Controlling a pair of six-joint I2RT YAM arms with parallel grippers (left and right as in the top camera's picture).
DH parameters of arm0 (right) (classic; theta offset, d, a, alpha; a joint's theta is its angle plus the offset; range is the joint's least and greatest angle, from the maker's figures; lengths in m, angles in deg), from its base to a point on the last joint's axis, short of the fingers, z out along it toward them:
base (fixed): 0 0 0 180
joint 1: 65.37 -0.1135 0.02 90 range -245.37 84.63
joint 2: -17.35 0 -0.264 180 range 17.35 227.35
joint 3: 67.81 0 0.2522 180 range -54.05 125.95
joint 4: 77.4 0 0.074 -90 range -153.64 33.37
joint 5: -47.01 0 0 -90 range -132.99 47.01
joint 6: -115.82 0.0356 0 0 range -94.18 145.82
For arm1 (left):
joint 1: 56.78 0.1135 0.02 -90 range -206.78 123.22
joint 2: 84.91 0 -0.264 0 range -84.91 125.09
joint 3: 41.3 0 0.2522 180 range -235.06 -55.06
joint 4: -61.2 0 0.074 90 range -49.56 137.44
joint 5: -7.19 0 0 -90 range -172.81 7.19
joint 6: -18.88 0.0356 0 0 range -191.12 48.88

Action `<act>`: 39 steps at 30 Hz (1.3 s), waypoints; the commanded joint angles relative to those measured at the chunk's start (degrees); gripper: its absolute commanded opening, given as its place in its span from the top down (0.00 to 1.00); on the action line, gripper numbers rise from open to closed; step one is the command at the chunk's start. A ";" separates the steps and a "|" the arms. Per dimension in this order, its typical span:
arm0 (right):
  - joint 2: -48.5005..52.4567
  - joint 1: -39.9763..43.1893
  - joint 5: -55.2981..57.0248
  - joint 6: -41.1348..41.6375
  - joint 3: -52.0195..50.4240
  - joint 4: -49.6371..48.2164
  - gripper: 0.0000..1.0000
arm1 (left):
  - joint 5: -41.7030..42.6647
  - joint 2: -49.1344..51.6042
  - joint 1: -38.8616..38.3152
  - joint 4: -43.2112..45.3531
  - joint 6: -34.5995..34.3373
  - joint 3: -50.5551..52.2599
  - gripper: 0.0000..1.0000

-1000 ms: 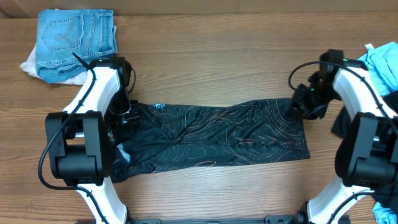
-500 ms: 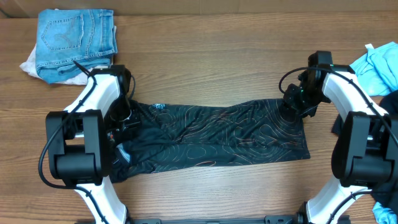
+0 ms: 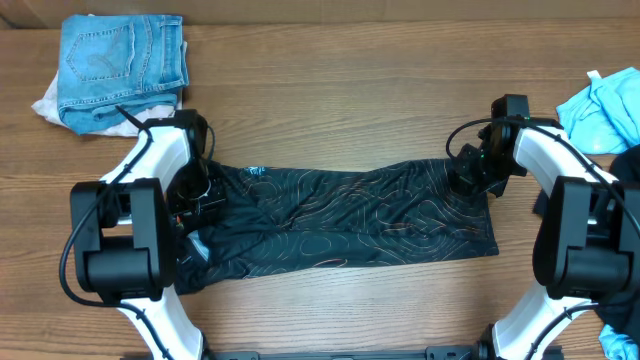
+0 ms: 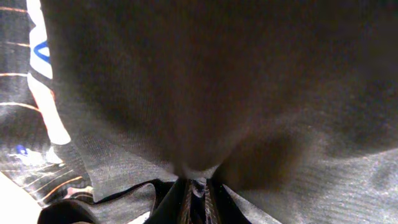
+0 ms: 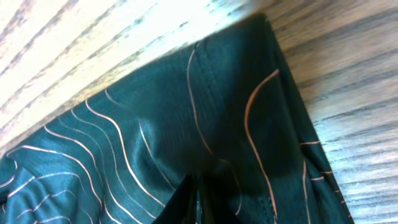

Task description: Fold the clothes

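Note:
The clothes here are chiefly a black jersey (image 3: 350, 215) with thin tan contour lines, lying as a long folded strip across the middle of the wooden table (image 3: 330, 100). My left gripper (image 3: 200, 190) sits at its far left corner; in the left wrist view the gripper (image 4: 198, 190) is shut, with dark fabric (image 4: 205, 93) bunched between the fingers. My right gripper (image 3: 468, 180) is down on the far right corner. In the right wrist view the gripper (image 5: 200, 193) is shut on a pinch of the jersey (image 5: 186, 124), close to its hem.
Folded blue jeans (image 3: 120, 55) rest on a white cloth (image 3: 45, 100) at the back left. A light blue garment (image 3: 605, 105) and a dark piece (image 3: 630, 165) lie at the right edge, behind the right arm.
The right gripper moved left and down onto the jersey's far right corner and closed on it. The left gripper stayed at the left corner and closed on the fabric.

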 commanded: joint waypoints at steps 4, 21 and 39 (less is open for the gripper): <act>4.31 0.66 5.01 2.69 -1.03 -2.97 0.95 | -2.34 1.66 3.63 1.57 -0.13 2.71 0.85; 4.31 9.77 5.22 3.23 -0.94 -7.72 0.96 | -1.88 1.66 4.26 8.90 -0.09 2.71 0.74; 2.95 9.81 2.80 3.30 16.61 7.48 0.95 | 2.12 1.62 3.69 2.45 2.45 -11.17 0.62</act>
